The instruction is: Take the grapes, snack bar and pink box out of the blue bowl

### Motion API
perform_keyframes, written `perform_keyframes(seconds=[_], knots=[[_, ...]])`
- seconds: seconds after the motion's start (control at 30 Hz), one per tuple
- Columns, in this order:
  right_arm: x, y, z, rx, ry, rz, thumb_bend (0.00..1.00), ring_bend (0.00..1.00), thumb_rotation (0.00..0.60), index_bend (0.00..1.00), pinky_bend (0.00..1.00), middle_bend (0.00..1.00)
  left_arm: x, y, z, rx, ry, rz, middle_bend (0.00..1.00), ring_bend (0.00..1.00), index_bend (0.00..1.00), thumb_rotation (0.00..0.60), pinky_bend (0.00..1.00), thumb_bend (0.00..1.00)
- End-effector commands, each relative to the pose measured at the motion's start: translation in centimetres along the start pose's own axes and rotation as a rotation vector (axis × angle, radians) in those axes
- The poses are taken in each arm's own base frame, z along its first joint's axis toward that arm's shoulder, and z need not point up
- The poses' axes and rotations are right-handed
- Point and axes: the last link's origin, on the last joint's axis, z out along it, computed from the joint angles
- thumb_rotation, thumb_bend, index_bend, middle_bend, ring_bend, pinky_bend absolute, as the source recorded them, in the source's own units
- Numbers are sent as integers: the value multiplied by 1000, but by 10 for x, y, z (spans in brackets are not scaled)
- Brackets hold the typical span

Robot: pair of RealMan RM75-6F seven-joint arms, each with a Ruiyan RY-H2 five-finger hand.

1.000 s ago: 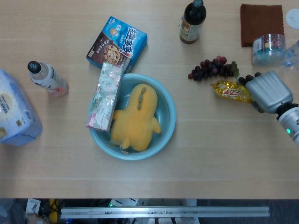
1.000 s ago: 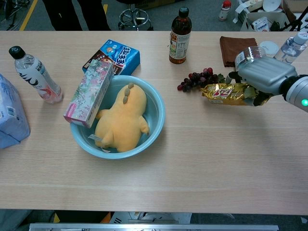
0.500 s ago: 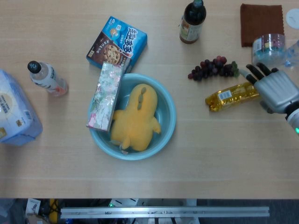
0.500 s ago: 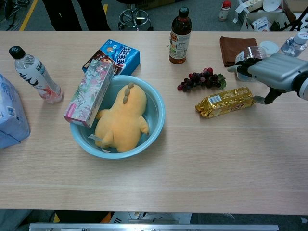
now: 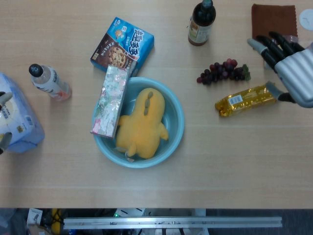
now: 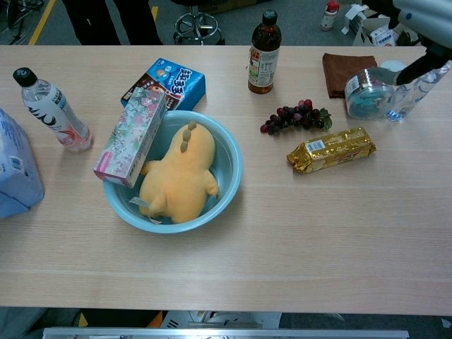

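The right robot hand [image 5: 288, 61] is seen above the counter's [image 5: 234, 161] far right side, fingers spread and nothing held. Of the left robot hand [image 5: 4, 122], only a sliver is visible at the left edge of the head view, so its state cannot be told.

The grapes [image 5: 224, 71] and the snack bar [image 5: 246, 100] are already laid on the counter, near each other and well apart from the blue bowl [image 5: 175, 120]. The pink box [image 5: 111, 100] is left leaning over the bowl's left rim, beside a yellow plush toy [image 5: 142, 125].

The box is judged the remaining item. It could be dragged against the rim on lifting, so that the bowl is tipped or slid. The plush toy could be caught along with it, and the blue cookie box [image 5: 122, 44] just behind could be knocked by a careless approach.
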Motion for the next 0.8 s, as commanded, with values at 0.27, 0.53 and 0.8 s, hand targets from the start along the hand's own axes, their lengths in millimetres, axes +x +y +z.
perform_keyframes(seconds=[0.27,0.53,0.8], knots=[[14,12,-11,-36,58,51,293,83,600,0,315,128,-6,35,19,-234,-145,-10,197,152,158,600,194,298],[13,18,-18,-48,59,58,292,84,600,0,315,130,-13,69,43,-420,-178,37,200,172,158,600,194,298],[11,26,-26,-74,53,63,292,84,600,0,315,130,-21,84,69,-572,-205,153,200,172,158,600,198,298]])
